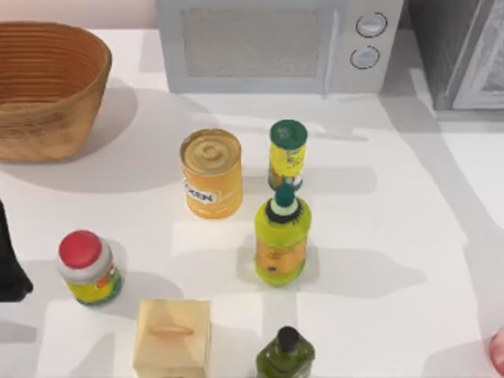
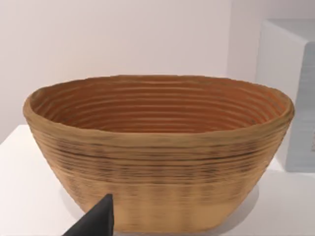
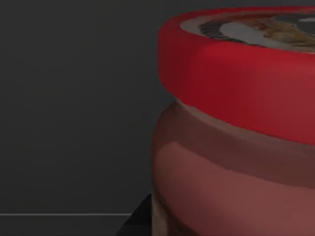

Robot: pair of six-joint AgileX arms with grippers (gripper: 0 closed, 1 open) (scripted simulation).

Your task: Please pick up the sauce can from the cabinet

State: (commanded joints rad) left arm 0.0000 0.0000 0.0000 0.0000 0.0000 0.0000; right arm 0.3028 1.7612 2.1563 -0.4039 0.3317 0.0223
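At the surface's (image 1: pixel 409 236) lower right edge in the top view, a pinkish-red sliver of the can (image 1: pixel 498 350) is showing. Close before the right wrist camera, the can (image 3: pixel 236 147) is standing upright, red-rimmed lid uppermost, against a dark grey background; whether the right jaws are holding it cannot be told. Far right at the back, the cabinet (image 1: pixel 465 55) is sitting beside the microwave (image 1: pixel 276 47). Left arm (image 1: pixel 9 260) is waiting at the left edge, its camera facing the basket (image 2: pixel 157 157); one dark fingertip (image 2: pixel 96 221) is showing, jaw width cannot be told.
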